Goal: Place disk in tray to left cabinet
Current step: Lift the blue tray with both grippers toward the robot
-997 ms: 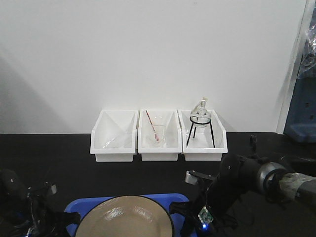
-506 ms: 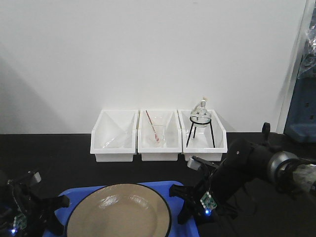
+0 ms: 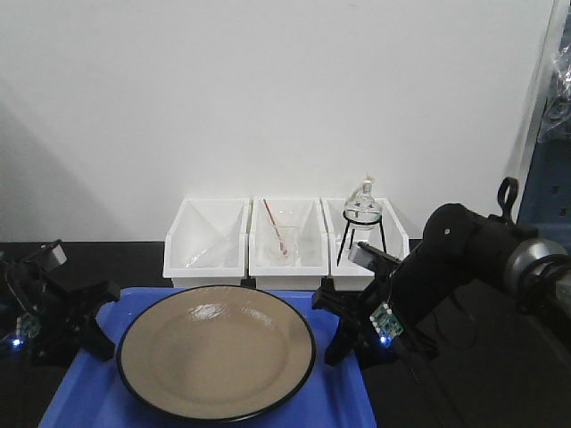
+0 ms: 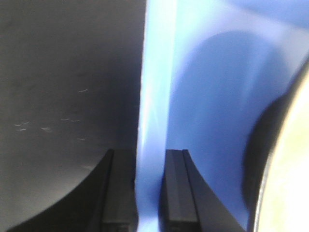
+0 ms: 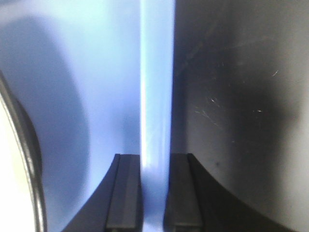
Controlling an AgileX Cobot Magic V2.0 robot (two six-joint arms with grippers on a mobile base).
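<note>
One disk (image 3: 217,349), tan with a thin black rim, lies flat in the middle of the blue tray (image 3: 350,399). We also see its dark edge at the side of both wrist views. The tray hangs above the near edge of the black bench (image 3: 116,264).

Our left jaws are clamped on the tray's left rim, which stands between them. Our right jaws grip the right rim the same way, one on the inside and one on the outside. We hold the tray clear of the bench. The right arm (image 3: 464,250) comes in from the bench's right edge.

Three white bins stand side by side along the back edge, against the white wall (image 3: 268,89):
- The left bin (image 3: 207,282) holds something clear that we cannot make out.
- The middle bin (image 3: 285,280) holds a glass vessel with a red-tipped rod (image 3: 275,232).
- The right bin (image 3: 370,280) holds a round glass flask (image 3: 362,207) on a black tripod stand (image 3: 385,248).
</note>
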